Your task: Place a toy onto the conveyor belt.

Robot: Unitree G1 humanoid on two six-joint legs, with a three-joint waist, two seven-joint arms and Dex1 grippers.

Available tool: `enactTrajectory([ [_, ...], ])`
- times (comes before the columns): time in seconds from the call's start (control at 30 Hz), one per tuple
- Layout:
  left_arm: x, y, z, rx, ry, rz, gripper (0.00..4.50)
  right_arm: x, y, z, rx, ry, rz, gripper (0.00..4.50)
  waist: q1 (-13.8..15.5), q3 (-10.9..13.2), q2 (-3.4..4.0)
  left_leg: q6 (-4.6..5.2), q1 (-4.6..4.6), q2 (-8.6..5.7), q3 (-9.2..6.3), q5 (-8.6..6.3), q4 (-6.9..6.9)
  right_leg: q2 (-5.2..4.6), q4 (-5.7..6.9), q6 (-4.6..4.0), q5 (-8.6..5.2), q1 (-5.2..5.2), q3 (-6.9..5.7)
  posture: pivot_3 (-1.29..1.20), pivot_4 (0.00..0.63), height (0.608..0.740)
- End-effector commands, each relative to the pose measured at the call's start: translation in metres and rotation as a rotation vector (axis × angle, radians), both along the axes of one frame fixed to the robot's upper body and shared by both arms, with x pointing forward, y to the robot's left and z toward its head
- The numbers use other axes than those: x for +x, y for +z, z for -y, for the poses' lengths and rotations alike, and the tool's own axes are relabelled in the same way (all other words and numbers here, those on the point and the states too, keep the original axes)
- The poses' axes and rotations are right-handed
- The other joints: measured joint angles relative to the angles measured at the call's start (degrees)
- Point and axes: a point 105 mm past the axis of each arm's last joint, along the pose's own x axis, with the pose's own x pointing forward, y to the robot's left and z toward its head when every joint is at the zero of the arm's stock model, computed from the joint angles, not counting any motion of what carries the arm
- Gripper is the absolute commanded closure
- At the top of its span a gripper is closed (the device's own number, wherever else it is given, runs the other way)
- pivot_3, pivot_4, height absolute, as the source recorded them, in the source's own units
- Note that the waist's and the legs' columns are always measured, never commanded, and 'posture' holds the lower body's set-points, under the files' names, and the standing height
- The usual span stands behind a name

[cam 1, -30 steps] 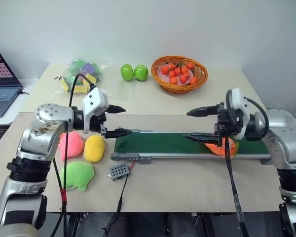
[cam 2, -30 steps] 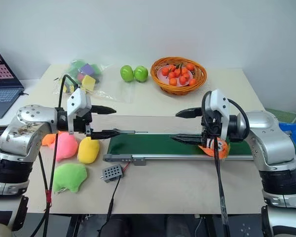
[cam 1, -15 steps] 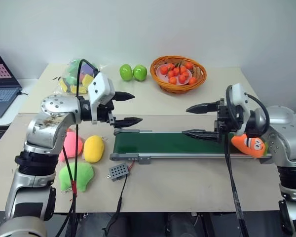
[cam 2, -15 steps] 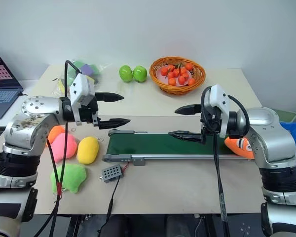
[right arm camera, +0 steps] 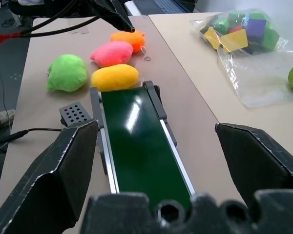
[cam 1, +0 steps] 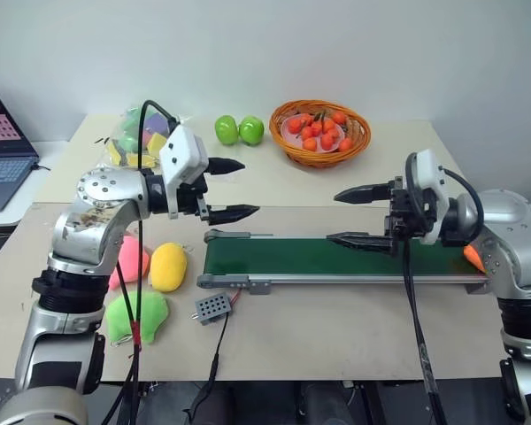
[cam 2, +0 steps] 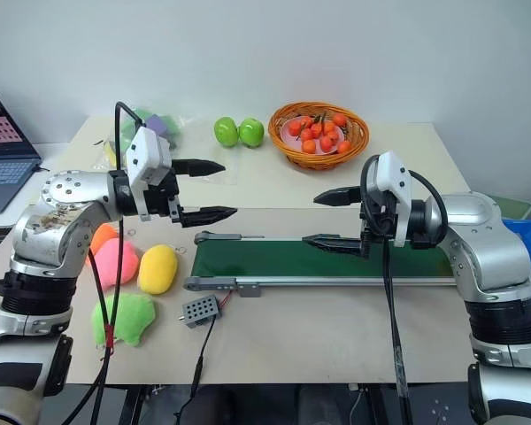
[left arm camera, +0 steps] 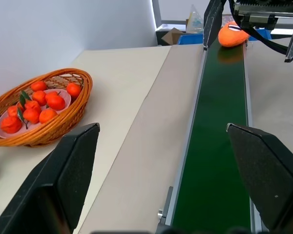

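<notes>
The toy (left arm camera: pixel 233 34) has ridden the belt (cam 1: pixel 336 257) to its far end, beyond the empty, parted right pincer (cam 1: pixel 352 217). Left pincer (cam 1: pixel 232 189), also apart, has lifted clear: placement looks done.

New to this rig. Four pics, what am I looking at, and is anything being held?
A two-armed humanoid robot stands at a table. Two pictures come from its head camera, looking down over both arms. The other two come from cameras on its wrists, looking along the black fingers.

The left gripper and right gripper are both open and hold nothing.

On the table lies a long green conveyor belt. The toy, small and orange, sits at the belt's end behind the right gripper. Beside the other end lie pink, yellow, green and orange plush toys and a small grey box. Further back are a basket of oranges, two green apples and a bag of blocks. A laptop stands off to the left.
</notes>
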Motion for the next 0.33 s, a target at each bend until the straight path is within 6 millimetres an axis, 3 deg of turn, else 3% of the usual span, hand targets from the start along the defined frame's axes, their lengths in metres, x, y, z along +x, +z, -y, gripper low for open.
enactTrajectory([
  [0.03, -0.0010, 0.0154, 0.0024, -0.007, -0.008, 0.072, 0.06, -0.0015, 0.0145, 0.0008, 0.013, 0.009, 0.063, 0.00, 0.01, 0.00, 0.00, 0.00, 0.00, 0.00, 0.00, 0.00, 0.00, 0.00, 0.00, 0.00, 0.00, 0.00, 0.00, 0.00, 0.150, 0.738],
  [0.33, -0.0008, 0.0166, 0.0043, -0.007, -0.017, 0.073, 0.06, -0.0004, 0.0126, 0.0006, 0.011, 0.010, 0.065, 0.00, -0.02, 0.00, 0.00, 0.00, 0.00, 0.00, 0.00, 0.00, 0.00, 0.00, 0.00, 0.00, 0.00, 0.00, 0.00, 0.00, 0.150, 0.738],
])
